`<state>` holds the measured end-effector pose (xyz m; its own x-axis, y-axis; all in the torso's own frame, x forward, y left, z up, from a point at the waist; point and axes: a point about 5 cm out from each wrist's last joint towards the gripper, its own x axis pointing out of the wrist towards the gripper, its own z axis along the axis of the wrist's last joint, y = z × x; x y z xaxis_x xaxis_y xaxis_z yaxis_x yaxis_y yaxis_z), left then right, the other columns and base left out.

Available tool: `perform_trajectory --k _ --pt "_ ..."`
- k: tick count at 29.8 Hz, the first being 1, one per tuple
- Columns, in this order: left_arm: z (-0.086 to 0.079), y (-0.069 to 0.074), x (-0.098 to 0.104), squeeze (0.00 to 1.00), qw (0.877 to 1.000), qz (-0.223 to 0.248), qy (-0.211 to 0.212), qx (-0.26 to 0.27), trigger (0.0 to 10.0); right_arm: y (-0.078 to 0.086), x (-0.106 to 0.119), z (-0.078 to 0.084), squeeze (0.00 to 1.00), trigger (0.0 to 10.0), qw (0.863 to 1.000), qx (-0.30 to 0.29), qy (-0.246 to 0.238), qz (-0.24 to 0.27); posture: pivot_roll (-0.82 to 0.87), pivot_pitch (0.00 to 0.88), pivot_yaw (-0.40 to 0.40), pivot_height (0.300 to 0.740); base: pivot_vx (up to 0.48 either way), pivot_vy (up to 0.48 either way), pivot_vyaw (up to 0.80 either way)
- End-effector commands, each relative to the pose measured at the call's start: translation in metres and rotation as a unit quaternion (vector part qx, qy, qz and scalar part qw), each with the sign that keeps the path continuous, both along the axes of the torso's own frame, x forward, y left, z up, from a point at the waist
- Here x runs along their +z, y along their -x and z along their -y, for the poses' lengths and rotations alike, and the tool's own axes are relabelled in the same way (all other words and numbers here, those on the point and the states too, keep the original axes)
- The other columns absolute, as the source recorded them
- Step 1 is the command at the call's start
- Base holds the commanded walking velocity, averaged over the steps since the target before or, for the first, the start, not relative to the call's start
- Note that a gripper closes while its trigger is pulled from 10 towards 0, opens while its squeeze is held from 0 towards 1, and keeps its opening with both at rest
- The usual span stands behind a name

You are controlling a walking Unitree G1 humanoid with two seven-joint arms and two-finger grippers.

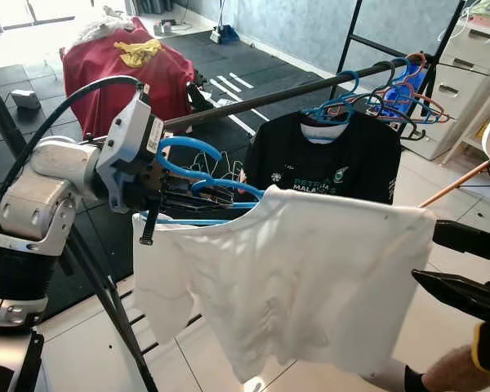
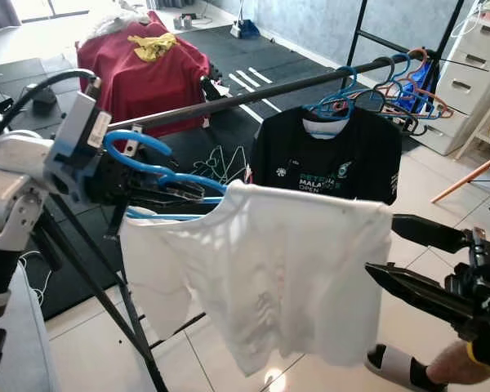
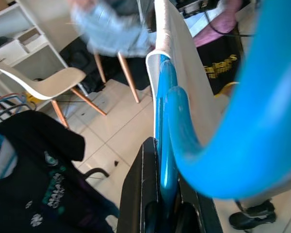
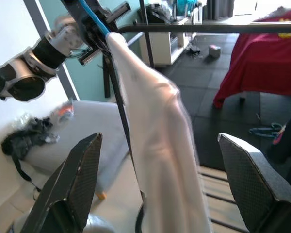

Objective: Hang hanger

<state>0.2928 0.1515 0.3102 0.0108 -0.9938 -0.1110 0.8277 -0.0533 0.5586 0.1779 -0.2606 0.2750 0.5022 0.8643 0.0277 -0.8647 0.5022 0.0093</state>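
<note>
Pale floor tiles (image 1: 73,343) lie under me, and a person's foot in a black sandal (image 2: 400,369) stands at the lower right. Nearest on my right, the right gripper (image 2: 392,249) has its two black fingers spread wide with nothing between them, just beside the shoulder of the white T-shirt (image 1: 302,278). That shirt hangs on a blue hanger (image 1: 204,175), which my left gripper (image 1: 184,196) pinches at the neck below the hook, its fingers closed tight on the plastic. I hold the hanger near the dark clothes rail (image 1: 269,98), in front of it and slightly below, with the hook not yet over the bar.

I judge this to be the carrying stage, before hooking. The next move calls for grasping the white shirt's near shoulder and sleeve with my right gripper, before lifting the hook above the rail and lowering it on, in the bare stretch left of the black T-shirt (image 1: 331,167).

I count one white shirt, one black shirt already hung, and a bunch of empty hangers (image 1: 400,94) beyond it, too tangled to count. Farther back is one red-covered heap (image 1: 126,69).
</note>
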Motion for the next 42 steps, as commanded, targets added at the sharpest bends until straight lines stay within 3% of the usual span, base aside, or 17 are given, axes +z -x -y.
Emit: perform_trajectory --k 1,3,4,15,30,34,36,38,39,42 --pt "-0.001 0.006 0.003 0.0 1.0 0.006 -0.005 -0.013 10.0 -0.004 -0.006 -0.004 1.0 10.0 1.0 -0.001 0.015 -0.012 -0.11 0.094 0.001 0.74 0.0 0.0 0.0" --pt "-0.001 0.006 0.003 0.0 1.0 0.006 -0.005 -0.013 10.0 -0.004 -0.006 -0.004 1.0 10.0 1.0 -0.001 0.015 -0.012 -0.11 0.094 0.001 0.74 0.0 0.0 0.0" --pt "0.0 0.006 0.003 0.0 1.0 0.005 -0.004 -0.015 10.0 -0.009 -0.014 -0.01 0.0 0.0 0.999 0.004 0.023 -0.026 -0.11 0.094 -0.003 0.74 0.0 0.0 0.0" --pt "0.001 0.006 0.004 0.0 1.0 0.004 0.0 -0.015 10.0 -0.011 -0.015 -0.015 0.0 0.0 0.999 0.012 0.022 -0.022 -0.11 0.095 -0.004 0.74 0.0 0.0 0.0" --pt "-0.02 -0.005 0.002 0.0 0.999 -0.004 0.001 0.035 10.0 -0.018 -0.011 -0.004 0.0 0.0 0.999 -0.033 0.024 0.004 -0.11 0.087 -0.004 0.74 0.0 0.0 0.0" --pt "-0.029 -0.013 -0.002 0.0 0.997 -0.007 -0.002 0.072 10.0 -0.024 -0.009 0.001 0.0 0.0 0.998 -0.063 0.018 0.017 -0.11 0.084 -0.002 0.74 0.0 0.0 0.0" --pt "-0.047 -0.026 -0.01 0.0 0.99 -0.006 -0.021 0.141 10.0 -0.03 -0.009 0.01 0.0 0.0 0.994 -0.105 0.02 0.023 -0.12 0.083 -0.002 0.74 0.0 0.0 0.0" --pt "-0.047 -0.026 -0.01 0.0 0.99 -0.006 -0.021 0.141 10.0 -0.03 -0.009 0.01 0.0 0.0 0.994 -0.105 0.02 0.023 -0.12 0.083 -0.002 0.74 0.0 0.0 0.0" --pt "-0.059 -0.031 -0.012 0.0 0.984 -0.01 -0.022 0.178 10.0 -0.033 -0.009 0.016 0.0 0.0 0.991 -0.131 0.022 0.023 -0.12 0.083 -0.001 0.74 0.0 0.0 0.0" --pt "-0.07 -0.034 -0.013 0.0 0.979 -0.011 -0.02 0.204 10.0 -0.035 -0.01 0.021 0.0 0.0 0.988 -0.15 0.024 0.024 -0.12 0.087 -0.001 0.74 0.0 0.0 0.0"
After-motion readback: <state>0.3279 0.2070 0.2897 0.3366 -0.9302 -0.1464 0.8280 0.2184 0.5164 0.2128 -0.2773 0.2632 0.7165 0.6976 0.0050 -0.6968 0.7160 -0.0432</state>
